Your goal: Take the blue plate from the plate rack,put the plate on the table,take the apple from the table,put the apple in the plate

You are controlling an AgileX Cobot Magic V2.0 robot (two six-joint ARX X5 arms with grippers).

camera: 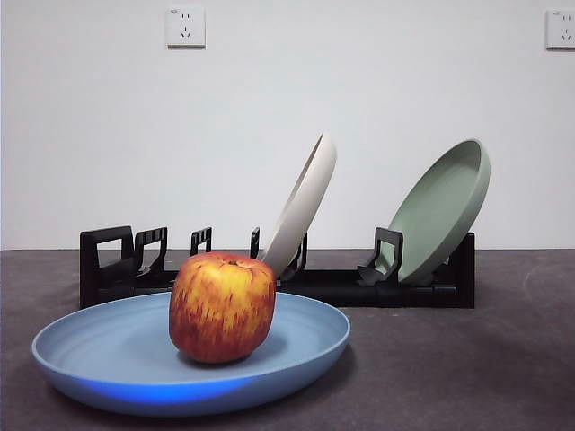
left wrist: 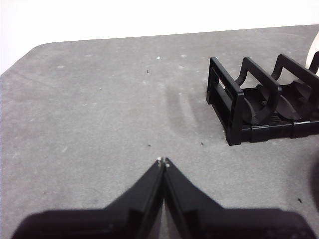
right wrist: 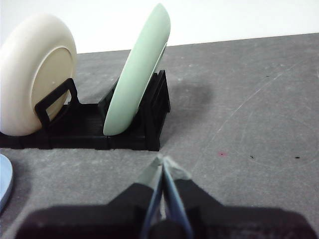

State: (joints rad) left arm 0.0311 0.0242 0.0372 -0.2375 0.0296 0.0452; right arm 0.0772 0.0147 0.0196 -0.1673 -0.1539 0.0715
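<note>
Blue plate (camera: pixel 296 337) flat on counter (camera: pixel 467 359), apple (camera: pixel 222 307) in it; task looks done; left fingers (left wrist: pixel 163 161) and right fingers (right wrist: pixel 163 160) clenched, empty, off rack (camera: pixel 359 285).

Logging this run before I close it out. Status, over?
Left gripper and right gripper shut, empty, clear of the work. Apple sits in the blue plate on the table. Nothing in the way.
</note>
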